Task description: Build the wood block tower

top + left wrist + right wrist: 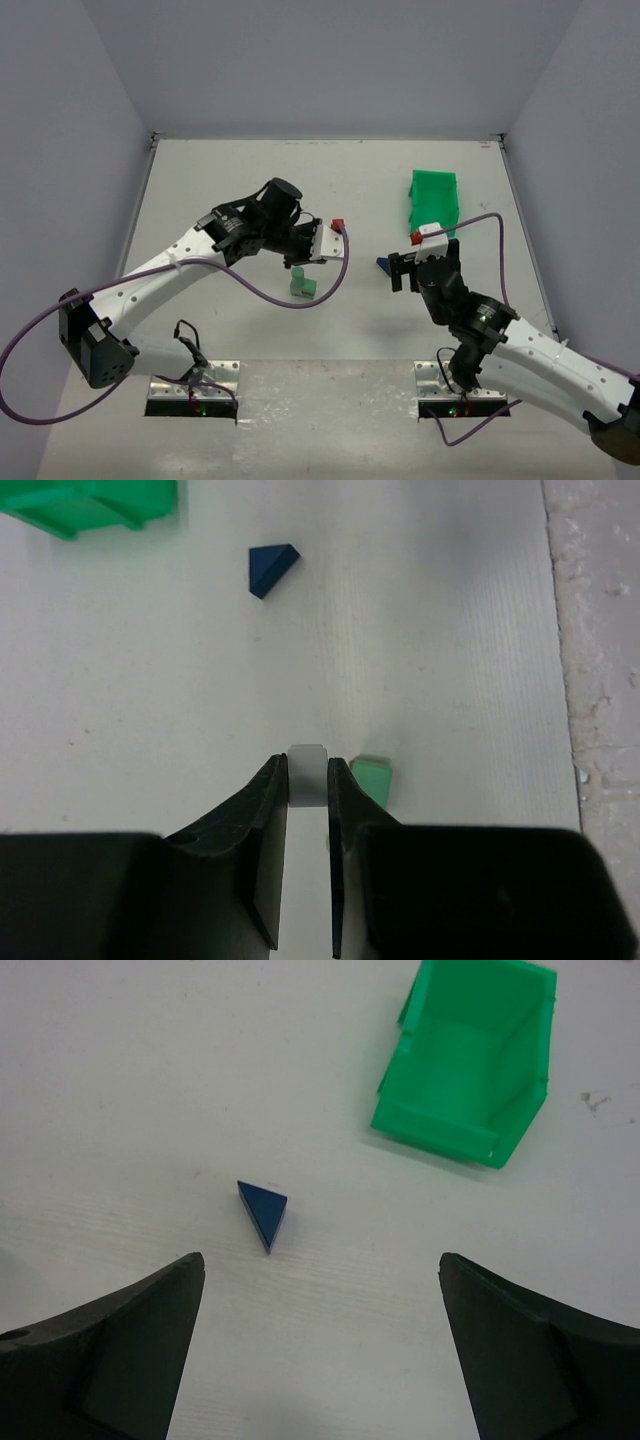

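My left gripper (298, 266) is shut on a small pale block (307, 775). It is near a light green cube (372, 780), which also shows in the top view (306, 289). I cannot tell whether the pale block rests on the table. A dark blue triangular wedge (264, 1213) lies flat on the table, just ahead and left of my right gripper (320, 1260). That gripper is wide open and empty. In the top view the wedge (383, 263) lies at the left side of the right gripper (400, 274).
A bright green plastic bin (435, 203) stands at the back right, beyond the wedge; it shows empty in the right wrist view (465, 1060). Purple cables hang from both arms. The rough near edge of the table (600, 680) runs past the green cube.
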### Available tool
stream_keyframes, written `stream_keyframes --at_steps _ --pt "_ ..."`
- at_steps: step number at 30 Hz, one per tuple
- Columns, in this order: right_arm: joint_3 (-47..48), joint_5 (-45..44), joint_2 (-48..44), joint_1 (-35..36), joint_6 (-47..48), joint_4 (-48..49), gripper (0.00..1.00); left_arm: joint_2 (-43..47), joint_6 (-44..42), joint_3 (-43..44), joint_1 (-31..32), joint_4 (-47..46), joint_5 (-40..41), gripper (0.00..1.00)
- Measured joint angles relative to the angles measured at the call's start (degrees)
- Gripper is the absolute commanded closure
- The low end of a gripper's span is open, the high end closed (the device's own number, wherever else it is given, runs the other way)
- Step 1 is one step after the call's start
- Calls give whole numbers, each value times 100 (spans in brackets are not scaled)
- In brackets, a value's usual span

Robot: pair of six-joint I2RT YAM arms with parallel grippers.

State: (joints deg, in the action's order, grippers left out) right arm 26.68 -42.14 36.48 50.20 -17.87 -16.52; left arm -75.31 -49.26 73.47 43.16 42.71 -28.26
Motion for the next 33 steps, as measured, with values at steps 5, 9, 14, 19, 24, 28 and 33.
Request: stream_keyframes --at_steps 5,9,14,19,24,28,33 --pt "319 424 967 -1050 -425 -197 1 221 -19 -629 0 85 -254 100" --pt "529 891 1782 -1635 -693 -259 1 336 -16 -694 0 31 -416 100" --pt "641 1331 2362 -1686 -780 -351 1 240 -137 -695 0 24 -569 100" --pt "660 1485 2456 -1686 -782 -362 1 -52 -268 -697 -2 71 -611 100" --pt "660 1535 2454 -1686 -780 -367 1 -346 -401 -697 -15 108 -611 100" --pt "660 1536 2438 -1686 -778 -367 1 -527 -529 -697 -67 207 -622 100" --pt "660 1533 2442 -1686 -778 -367 1 -691 -655 -697 -252 276 -684 100"
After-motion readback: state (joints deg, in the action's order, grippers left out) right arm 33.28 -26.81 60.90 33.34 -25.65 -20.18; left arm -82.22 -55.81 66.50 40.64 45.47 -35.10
